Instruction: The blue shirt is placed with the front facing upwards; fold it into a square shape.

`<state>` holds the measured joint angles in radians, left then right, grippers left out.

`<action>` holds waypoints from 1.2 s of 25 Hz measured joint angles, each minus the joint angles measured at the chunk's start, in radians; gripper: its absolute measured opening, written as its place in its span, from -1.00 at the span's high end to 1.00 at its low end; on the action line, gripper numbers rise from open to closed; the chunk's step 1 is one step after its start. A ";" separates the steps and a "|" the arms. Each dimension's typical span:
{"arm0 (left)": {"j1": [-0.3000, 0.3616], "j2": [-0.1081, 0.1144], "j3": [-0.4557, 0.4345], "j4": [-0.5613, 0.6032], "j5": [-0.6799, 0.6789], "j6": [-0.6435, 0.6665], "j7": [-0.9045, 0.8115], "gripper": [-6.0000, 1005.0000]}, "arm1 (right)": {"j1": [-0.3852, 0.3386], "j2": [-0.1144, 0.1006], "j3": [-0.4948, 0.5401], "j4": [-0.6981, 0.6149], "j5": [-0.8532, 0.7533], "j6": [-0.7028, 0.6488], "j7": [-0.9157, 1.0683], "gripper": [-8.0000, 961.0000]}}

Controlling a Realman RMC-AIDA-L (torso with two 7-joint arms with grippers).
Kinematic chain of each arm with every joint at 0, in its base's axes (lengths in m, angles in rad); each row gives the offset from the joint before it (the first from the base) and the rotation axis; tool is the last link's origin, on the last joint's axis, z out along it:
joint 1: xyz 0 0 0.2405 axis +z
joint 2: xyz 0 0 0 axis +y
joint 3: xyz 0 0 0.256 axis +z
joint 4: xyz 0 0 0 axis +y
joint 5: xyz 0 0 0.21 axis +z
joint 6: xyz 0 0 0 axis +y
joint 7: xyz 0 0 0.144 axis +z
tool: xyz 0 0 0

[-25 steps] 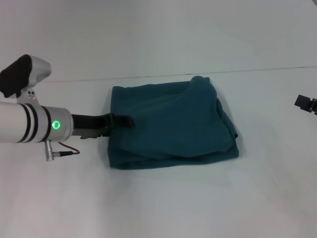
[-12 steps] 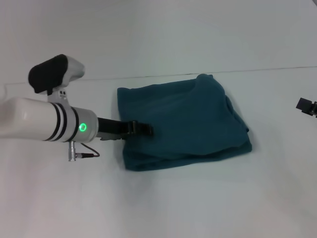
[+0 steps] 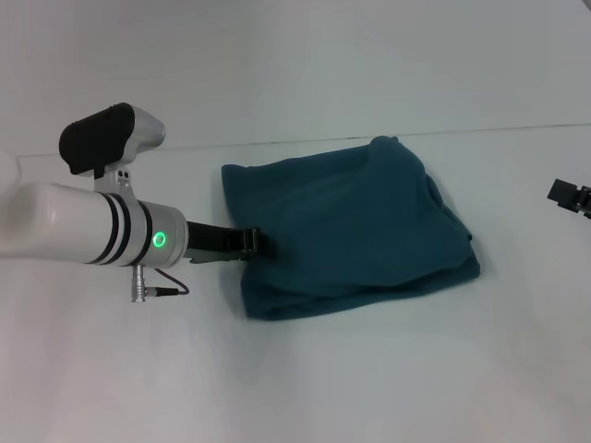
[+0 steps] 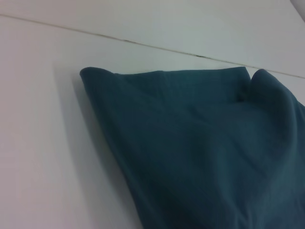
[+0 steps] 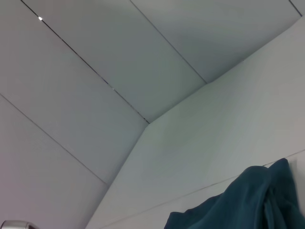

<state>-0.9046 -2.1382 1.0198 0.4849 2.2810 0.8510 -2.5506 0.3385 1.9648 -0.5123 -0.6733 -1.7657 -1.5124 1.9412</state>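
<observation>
The blue shirt (image 3: 351, 226) lies folded into a rough, thick rectangle in the middle of the white table, with its lettering and collar hidden. It also fills much of the left wrist view (image 4: 200, 152) and shows as a corner in the right wrist view (image 5: 238, 205). My left gripper (image 3: 259, 242) reaches in low from the left, and its dark tip rests at the shirt's left edge. Only a dark piece of my right gripper (image 3: 571, 196) shows at the far right edge, well apart from the shirt.
The white table (image 3: 369, 369) spreads out on all sides of the shirt. A thin seam (image 3: 277, 143) runs across just behind the shirt. A cable and plug (image 3: 148, 286) hang under my left wrist.
The left arm moved right and the shirt slid right with it. In the last half second the gripper moved slightly farther right. The right gripper stayed put.
</observation>
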 joint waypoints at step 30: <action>0.383 0.008 -0.260 0.384 0.001 0.470 -0.041 0.69 | 0.016 -0.001 0.006 0.026 0.006 0.011 0.013 -0.15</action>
<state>-0.5215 -2.1303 0.7598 0.8685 2.2816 1.3214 -2.5912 0.3546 1.9634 -0.5061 -0.6473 -1.7593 -1.5019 1.9546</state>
